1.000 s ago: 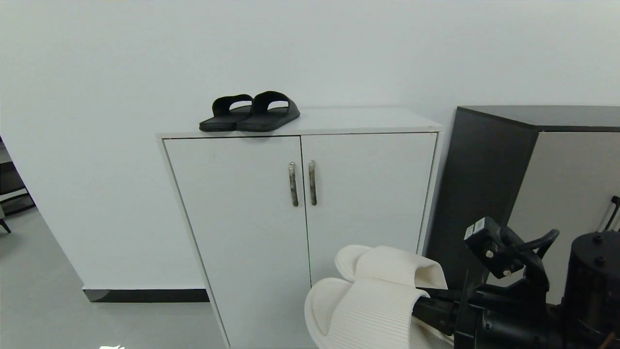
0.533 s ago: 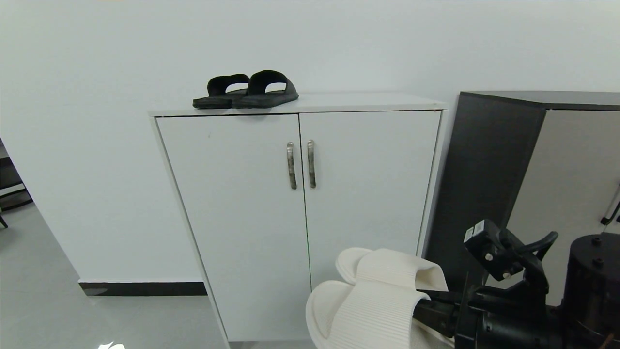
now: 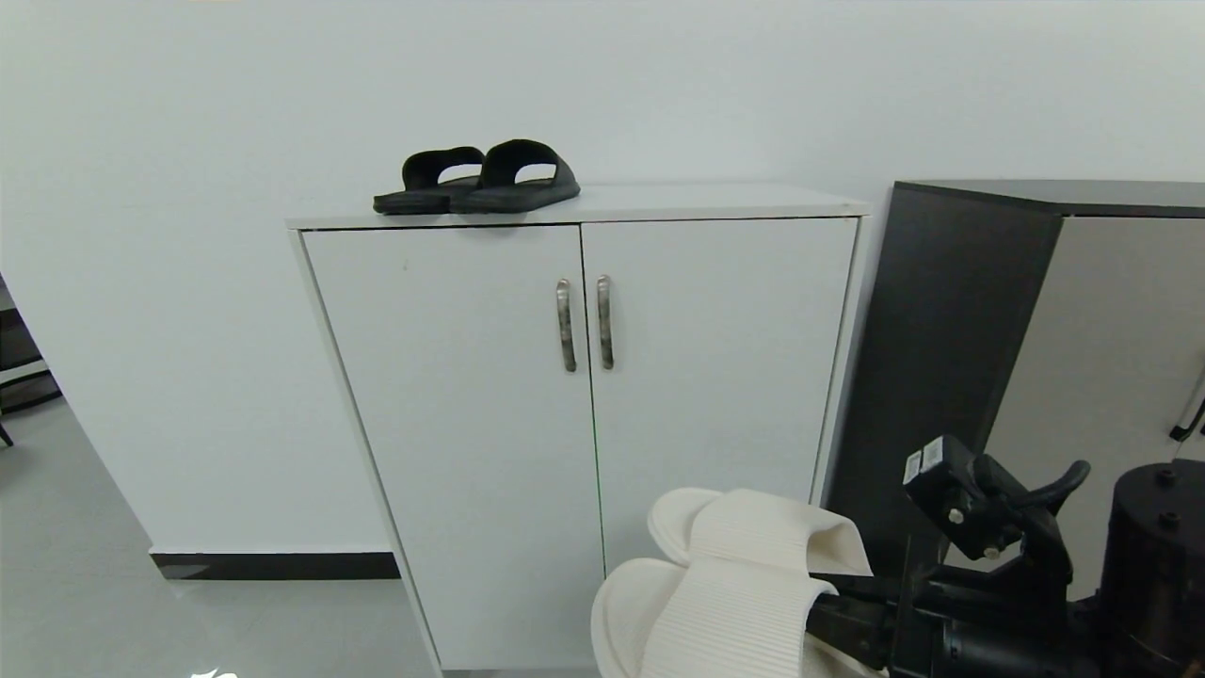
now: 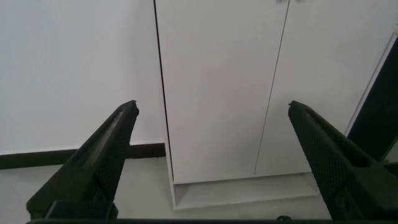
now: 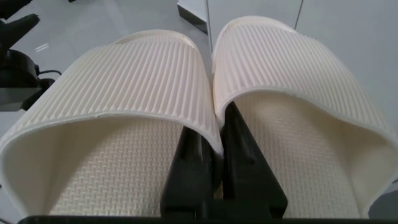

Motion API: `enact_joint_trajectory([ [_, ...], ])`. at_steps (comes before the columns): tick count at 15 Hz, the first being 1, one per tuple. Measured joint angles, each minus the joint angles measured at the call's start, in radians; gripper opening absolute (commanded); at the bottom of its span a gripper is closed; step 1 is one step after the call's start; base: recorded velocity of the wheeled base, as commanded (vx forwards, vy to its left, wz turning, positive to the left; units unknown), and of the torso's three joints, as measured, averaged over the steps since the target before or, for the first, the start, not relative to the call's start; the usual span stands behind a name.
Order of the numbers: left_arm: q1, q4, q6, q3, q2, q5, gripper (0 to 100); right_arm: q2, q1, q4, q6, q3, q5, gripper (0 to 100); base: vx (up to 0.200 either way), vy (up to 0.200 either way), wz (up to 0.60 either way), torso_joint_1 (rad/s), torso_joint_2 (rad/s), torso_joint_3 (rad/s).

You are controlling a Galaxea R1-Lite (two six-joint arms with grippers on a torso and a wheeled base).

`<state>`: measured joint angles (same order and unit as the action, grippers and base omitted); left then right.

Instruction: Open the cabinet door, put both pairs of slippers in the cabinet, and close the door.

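My left gripper opened; white two-door cabinet (image 3: pixel 725 377) stays shut. My right gripper (image 5: pixel 214 127) pinches cream ribbed slippers (image 3: pixel 744 565) by straps, low before cabinet, so my left gripper (image 4: pixel 212 107), fingers spread, is free for door.

Plain indoor room, likely office or lab corner set up as home entryway. Bare white wall (image 3: pixel 188 141), glossy grey floor (image 3: pixel 75 603), black skirting strip (image 3: pixel 273 565). White two-door cabinet (image 3: pixel 471 424) with metal bar handles (image 3: pixel 565 325) against wall, black slippers (image 3: pixel 480 179) on top. Dark cabinet (image 3: pixel 941 358) with grey door just beside. Dark furniture legs (image 3: pixel 19 377) at left edge.
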<state>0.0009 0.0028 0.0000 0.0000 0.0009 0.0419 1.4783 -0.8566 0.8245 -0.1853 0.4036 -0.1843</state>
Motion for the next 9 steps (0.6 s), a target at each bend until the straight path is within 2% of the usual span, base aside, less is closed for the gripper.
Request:
enact_joint_trajectory([
  [1, 0.0, 0.001, 0.002, 0.0, 0.0, 0.004, 100, 0.0, 0.002, -0.001, 0.001, 0.0, 0.001, 0, 0.0, 0.0, 0.0, 0.0, 0.0, 0.0],
  [4, -0.001, 0.0, 0.046, -0.001, 0.002, 0.033, 100, -0.004, 0.001, -0.001, 0.012, 0.0, 0.001, 0, 0.0, 0.0, 0.0, 0.0, 0.0, 0.0],
  [6, -0.002, -0.001, 0.096, -0.004, 0.026, 0.038, 100, -0.009, 0.002, -0.001, 0.016, 0.0, 0.003, 0, 0.0, 0.0, 0.0, 0.0, 0.0, 0.0],
  [7, -0.003, -0.003, 0.109, -0.015, 0.044, 0.038, 100, -0.01, 0.0, -0.001, 0.016, 0.0, 0.003, 0, 0.0, 0.0, 0.0, 0.0, 0.0, 0.0],
  [8, -0.004, -0.008, 0.099, -0.055, 0.069, 0.038, 100, -0.01, 0.001, -0.001, 0.017, 0.0, 0.004, 0, 0.0, 0.0, 0.0, 0.0, 0.0, 0.0],
  [9, -0.004, -0.014, 0.068, -0.112, 0.104, 0.044, 100, -0.01, 0.001, -0.001, 0.017, 0.0, 0.004, 0, 0.0, 0.0, 0.0, 0.0, 0.0, 0.0],
])
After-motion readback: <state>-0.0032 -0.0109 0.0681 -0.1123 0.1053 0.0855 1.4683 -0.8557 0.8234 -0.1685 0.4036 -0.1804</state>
